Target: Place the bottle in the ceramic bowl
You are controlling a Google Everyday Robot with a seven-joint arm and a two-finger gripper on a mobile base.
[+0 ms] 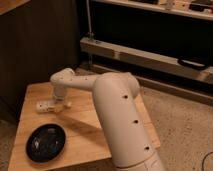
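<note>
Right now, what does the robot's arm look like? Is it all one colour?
Mostly, yes. The arm is creamy white, smooth and chubby, made of rounded tube pieces with ball-like joints. A few small dark dots run down its thickest part. No loose cables show. The gripper, pale like the arm, is at its far end, low over the wooden table beside the white bottle.
</note>
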